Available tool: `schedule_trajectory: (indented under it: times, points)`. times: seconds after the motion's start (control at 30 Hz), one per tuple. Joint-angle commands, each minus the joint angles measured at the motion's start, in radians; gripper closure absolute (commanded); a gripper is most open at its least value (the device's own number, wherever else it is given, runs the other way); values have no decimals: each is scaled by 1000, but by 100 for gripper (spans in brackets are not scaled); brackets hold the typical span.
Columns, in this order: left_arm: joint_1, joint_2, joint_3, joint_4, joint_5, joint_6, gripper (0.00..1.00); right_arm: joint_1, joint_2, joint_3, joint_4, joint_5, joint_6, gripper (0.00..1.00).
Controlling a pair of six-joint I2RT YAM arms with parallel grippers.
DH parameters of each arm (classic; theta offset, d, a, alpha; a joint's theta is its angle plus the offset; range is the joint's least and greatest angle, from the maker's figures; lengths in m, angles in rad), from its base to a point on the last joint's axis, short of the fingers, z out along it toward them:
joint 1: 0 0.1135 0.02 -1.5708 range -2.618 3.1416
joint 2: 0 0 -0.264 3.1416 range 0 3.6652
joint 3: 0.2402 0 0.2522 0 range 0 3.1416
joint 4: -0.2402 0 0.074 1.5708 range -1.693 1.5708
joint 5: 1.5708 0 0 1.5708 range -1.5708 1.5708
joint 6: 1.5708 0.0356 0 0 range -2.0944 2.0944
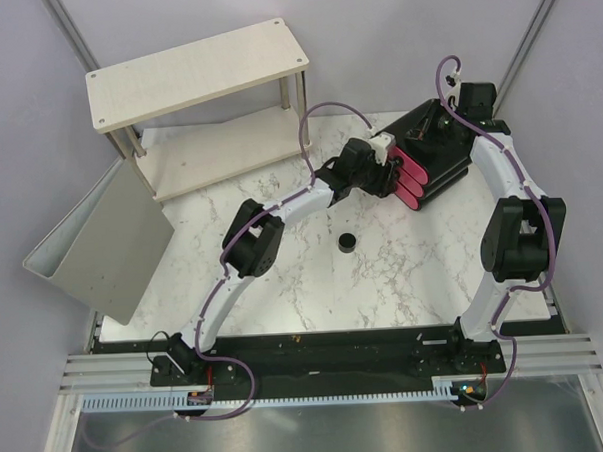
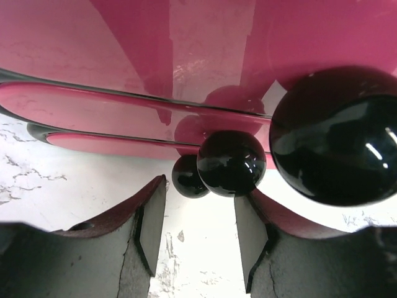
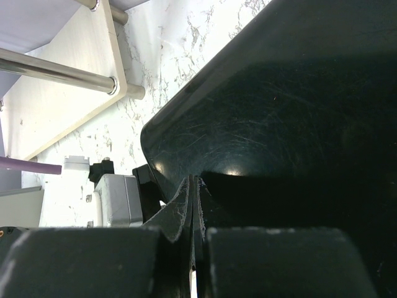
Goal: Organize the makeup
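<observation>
Top external view shows your left arm stretched diagonally from its near-left base toward the far right, elbow raised. The left gripper (image 1: pixel 388 174) is at the glossy pink drawer fronts (image 1: pixel 410 181) of the black plastic box (image 1: pixel 447 162). Left wrist view shows its jaws about halfway apart, holding nothing. 3 round black knobs are in sight, and the middle knob (image 2: pixel 231 162) sits just beyond the gap between the fingers. Your right arm arcs up the right side and bends back left over the box. The right gripper (image 3: pixel 193 184) is down at the box's black top, jaws pressed together on nothing. The small round black jar (image 1: pixel 346 242) stands alone on the white marble table (image 1: pixel 404 274), nearer than the box, between both arms.
</observation>
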State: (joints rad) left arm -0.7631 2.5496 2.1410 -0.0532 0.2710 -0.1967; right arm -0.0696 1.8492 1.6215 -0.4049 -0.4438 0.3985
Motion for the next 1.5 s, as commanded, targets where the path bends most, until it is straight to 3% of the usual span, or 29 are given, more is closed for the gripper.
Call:
schedule_trajectory:
  times: [0.0, 0.53, 1.13, 1.47]
  points:
    - [-7, 24, 79, 21, -10, 23, 46, -6, 27, -45, -141, 48, -21, 100]
    - [-5, 34, 106, -66, 7, -38, 50, -10, 19, -51, -140, 48, -21, 100]
    - [-7, -18, 11, -86, -55, -53, 53, -12, 24, -48, -141, 45, -20, 100]
    - [5, -135, -91, -30, -81, -9, 33, -15, 31, -46, -140, 47, -20, 100]
